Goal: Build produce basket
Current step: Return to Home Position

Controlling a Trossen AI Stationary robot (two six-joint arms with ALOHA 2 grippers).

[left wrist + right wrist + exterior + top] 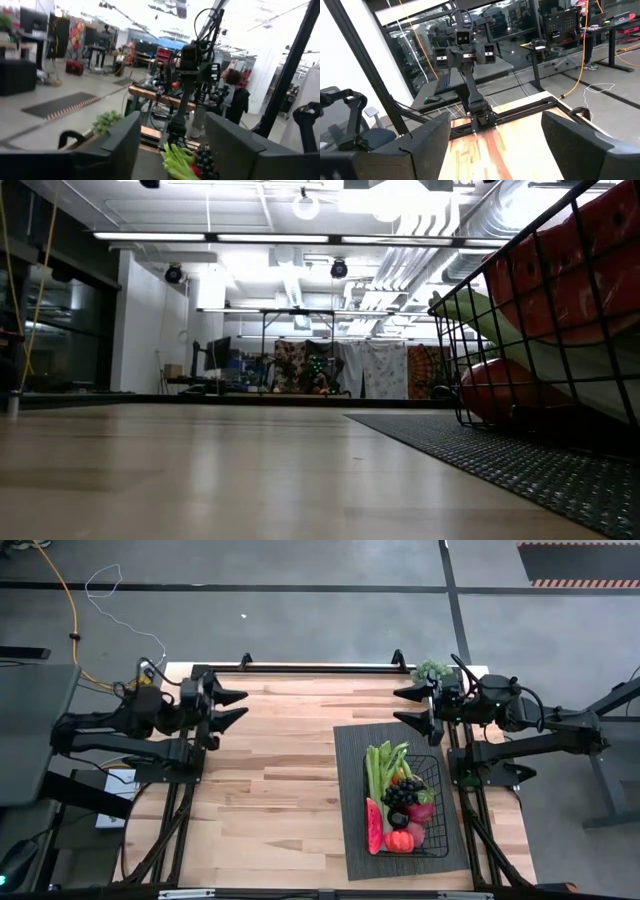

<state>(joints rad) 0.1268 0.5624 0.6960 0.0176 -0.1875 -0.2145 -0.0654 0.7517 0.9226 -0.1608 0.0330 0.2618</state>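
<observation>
We see the basket point(441, 802) standing on the dark mat point(350, 745) on the right half of the table point(280, 790), with celery point(379, 768), grapes point(399, 792) and a watermelon slice point(374, 826) among the produce in it, the slice along the wall facing the table's middle. The left gripper point(232, 707) hangs over the table's left side and the right gripper point(408, 708) over its right side near one end of the mat. We find both with fingers spread, pinching nothing, well apart from the basket.
</observation>
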